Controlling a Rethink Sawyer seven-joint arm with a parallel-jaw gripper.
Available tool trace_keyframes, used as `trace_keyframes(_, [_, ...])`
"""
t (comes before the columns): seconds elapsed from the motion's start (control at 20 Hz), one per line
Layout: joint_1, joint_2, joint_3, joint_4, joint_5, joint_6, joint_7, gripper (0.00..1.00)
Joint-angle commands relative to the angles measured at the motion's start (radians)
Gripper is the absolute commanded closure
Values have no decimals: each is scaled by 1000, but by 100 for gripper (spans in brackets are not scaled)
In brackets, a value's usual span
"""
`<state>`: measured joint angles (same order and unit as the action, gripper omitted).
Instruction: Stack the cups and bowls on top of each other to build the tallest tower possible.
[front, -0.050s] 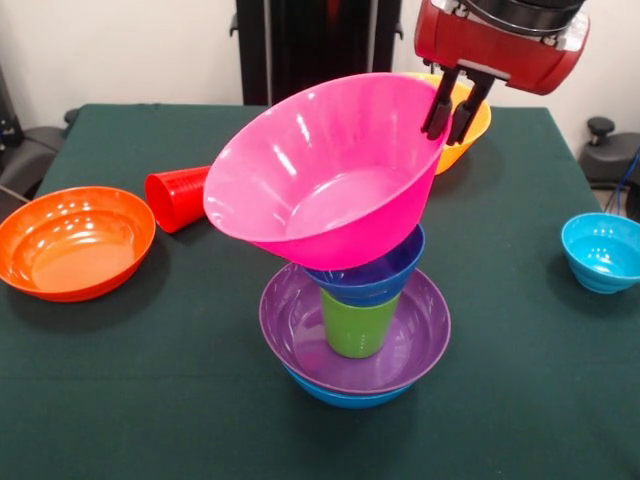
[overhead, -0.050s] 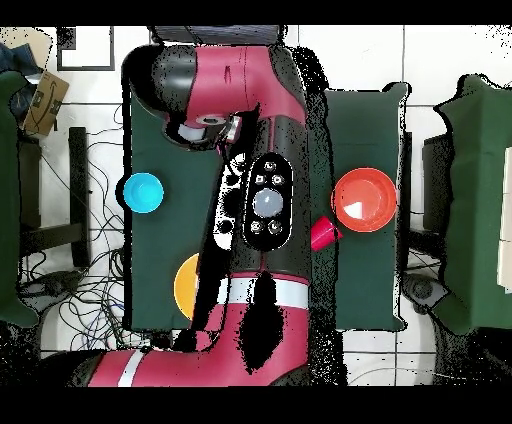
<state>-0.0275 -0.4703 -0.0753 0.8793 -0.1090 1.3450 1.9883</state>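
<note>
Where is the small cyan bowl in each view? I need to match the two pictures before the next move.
Front view: the small cyan bowl sits alone at the right edge of the table, level with the tower's middle.
Overhead view: it lies on the left side of the table, left of the arm.
Shared landmark: the big orange bowl sits on the opposite side of the table, with the red cup beside it.
</note>
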Motion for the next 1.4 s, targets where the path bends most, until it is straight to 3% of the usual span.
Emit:
trace_keyframes(0.05, [2,-35,47,142,-44,-73,-61,100])
trace_keyframes(0.4, [10,-31,54,145,-44,-102,-32,100])
trace_keyframes(1.4, [19,15,59,23,-37,-2,-6,100])
